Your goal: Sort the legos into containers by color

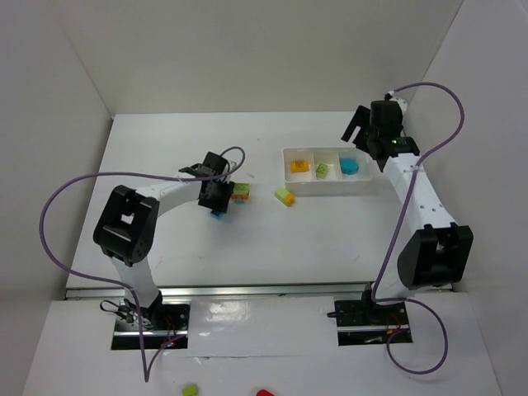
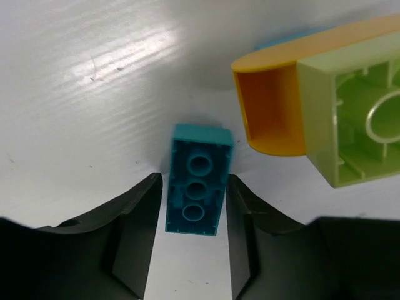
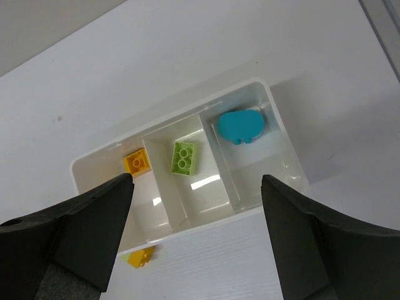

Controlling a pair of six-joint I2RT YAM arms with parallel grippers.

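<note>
A white table [image 1: 330, 247] walled in white was seen from above. The tray [image 1: 332, 191] lay toward its far right corner, with an orange piece [image 1: 299, 167], a green piece [image 1: 322, 169] and a cyan piece [image 1: 350, 166] each in its own compartment. Mid-table, a green-yellow stack [image 1: 285, 195], an orange-green stack [image 1: 241, 191] and a cyan brick [image 1: 218, 214] remained unsorted.

At the left wrist, the left gripper [image 2: 194, 194] was seen spread about the cyan brick, with slim gaps showing on both sides.

At the right wrist, the right gripper [image 3: 197, 187] was held wide apart and empty above the tray.
</note>
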